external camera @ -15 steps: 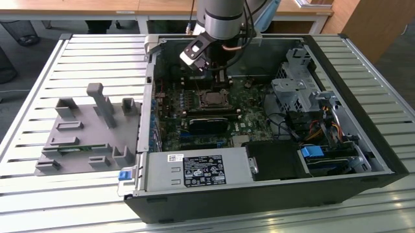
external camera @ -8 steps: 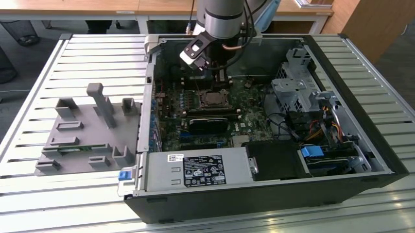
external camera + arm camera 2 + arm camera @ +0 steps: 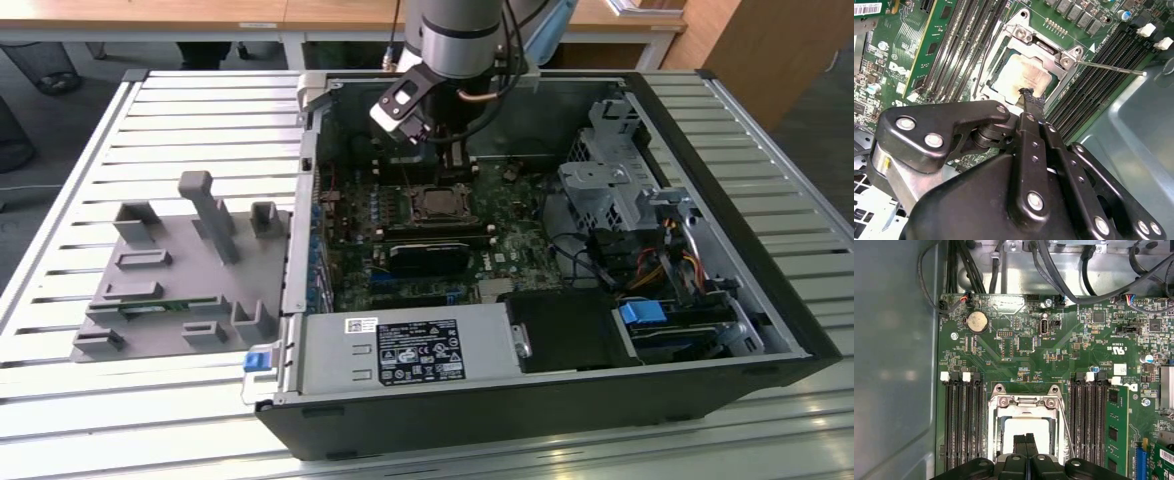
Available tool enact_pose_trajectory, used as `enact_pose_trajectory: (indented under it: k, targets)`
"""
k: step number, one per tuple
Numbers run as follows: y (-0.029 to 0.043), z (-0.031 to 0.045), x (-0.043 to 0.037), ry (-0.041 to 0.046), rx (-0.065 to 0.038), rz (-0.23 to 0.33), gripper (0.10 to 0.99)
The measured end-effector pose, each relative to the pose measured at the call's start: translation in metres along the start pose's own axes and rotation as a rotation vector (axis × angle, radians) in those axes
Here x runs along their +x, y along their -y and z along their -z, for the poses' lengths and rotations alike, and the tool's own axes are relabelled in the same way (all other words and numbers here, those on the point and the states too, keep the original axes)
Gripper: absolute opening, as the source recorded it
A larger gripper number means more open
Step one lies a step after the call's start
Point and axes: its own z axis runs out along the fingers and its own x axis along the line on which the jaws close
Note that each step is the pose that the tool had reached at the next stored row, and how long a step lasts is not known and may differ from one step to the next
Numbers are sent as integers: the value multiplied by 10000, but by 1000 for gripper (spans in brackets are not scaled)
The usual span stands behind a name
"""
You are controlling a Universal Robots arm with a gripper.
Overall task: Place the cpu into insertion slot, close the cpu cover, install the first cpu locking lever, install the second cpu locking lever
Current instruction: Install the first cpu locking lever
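Cpu (image 3: 1026,429) in insertion slot (image 3: 992,391), cpu cover (image 3: 1026,411) down over it, fingers (image 3: 1020,445) closed together, empty

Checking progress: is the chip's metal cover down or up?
Down: the cover lies flat around the chip, whose face shows through its cut-out.

Shows the gripper (image 3: 1027,95) with its black fingers pressed together, tip down at one edge of the cpu (image 3: 1021,75). Finds that chip's dull silver face stained (pale brownish blotches) and framed by the cpu cover (image 3: 1000,54), lying flat around it. Catches a thin metal lever (image 3: 1109,67) jutting out sideways over long black memory slots (image 3: 1094,80) on the green circuit board (image 3: 904,55).
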Motion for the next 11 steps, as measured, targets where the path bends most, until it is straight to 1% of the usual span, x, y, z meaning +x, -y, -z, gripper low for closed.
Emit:
enact_pose_trajectory:
  k: [11]
  targets:
    - [-1, 25, 0, 1, 0, 0, 106]
